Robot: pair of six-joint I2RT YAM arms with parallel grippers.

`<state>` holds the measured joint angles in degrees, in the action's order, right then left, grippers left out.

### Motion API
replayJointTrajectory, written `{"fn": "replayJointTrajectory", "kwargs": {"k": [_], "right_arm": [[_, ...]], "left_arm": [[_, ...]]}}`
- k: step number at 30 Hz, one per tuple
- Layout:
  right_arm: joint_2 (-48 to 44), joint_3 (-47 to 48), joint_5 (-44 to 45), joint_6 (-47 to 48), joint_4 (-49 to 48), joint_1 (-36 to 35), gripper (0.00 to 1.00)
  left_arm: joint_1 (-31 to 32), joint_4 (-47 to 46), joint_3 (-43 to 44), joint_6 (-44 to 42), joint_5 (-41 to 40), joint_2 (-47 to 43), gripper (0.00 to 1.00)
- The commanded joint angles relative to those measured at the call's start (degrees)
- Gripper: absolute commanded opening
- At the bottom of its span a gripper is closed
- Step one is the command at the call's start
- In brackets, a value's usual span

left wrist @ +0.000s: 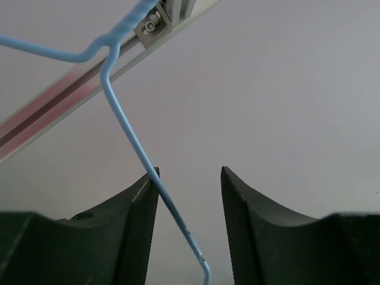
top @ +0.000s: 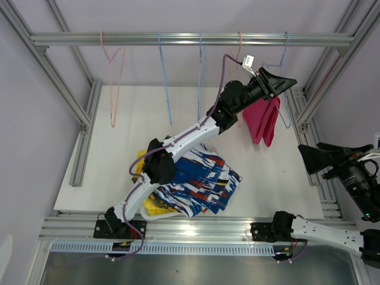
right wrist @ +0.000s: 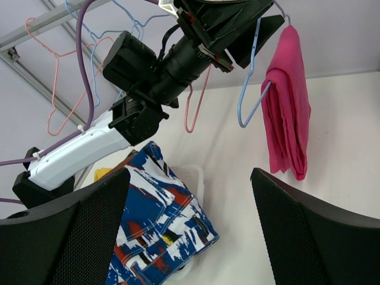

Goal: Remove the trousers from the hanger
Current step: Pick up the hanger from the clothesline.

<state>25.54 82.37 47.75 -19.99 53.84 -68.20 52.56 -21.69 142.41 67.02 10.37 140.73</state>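
Magenta trousers (top: 264, 122) — soft, light, limp — draped over blue hanger (left wrist: 127, 127), right end of rail (top: 178, 39). I'd take the hanging fold. Left gripper (left wrist: 190, 178) jaws apart around the wire; right gripper (right wrist: 190, 175) gaping.

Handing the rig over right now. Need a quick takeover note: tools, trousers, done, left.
Left tool: open, jaws either side of the blue hanger wire, which lies against one finger, not clamped.
Right tool: open, empty, hovering at the table's right edge.
Trousers: pink pair hangs on that hanger at the right end of the rail. Blue-patterned pair tops a pile on the table, yellow showing underneath.
Done: other four hangers are bare.
Left: get the pink pair off the hanger.
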Motion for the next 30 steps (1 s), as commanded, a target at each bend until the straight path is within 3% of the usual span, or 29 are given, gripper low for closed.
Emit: {"fn": "replayJointTrajectory", "kwargs": {"k": [1,6,15,22,30], "right_arm": [[-0.3,-0.1,0.7,-1.0,0.6,0.1,0.88],[-0.3,-0.3,0.8,-1.5,1.0,0.1,0.88],[-0.5,-0.4,0.9,-2.1,1.5,0.1,0.88],[-0.8,-1.0,0.6,-2.2,1.0,0.0,0.87],[-1.0,-1.5,-0.5,-3.7,2.0,0.1,0.87]], "left_arm": [[0.5,-2.0,3.1,-0.4,-0.3,0.1,0.49],[0.7,-1.2,3.5,-0.8,-0.9,0.2,0.31],[0.7,-0.7,3.4,-1.6,-1.3,-0.6,0.25],[0.4,3.3,3.0,-5.8,-1.7,-4.2,0.01],[0.1,3.5,2.9,-6.7,-1.0,-7.5,0.01]]}}
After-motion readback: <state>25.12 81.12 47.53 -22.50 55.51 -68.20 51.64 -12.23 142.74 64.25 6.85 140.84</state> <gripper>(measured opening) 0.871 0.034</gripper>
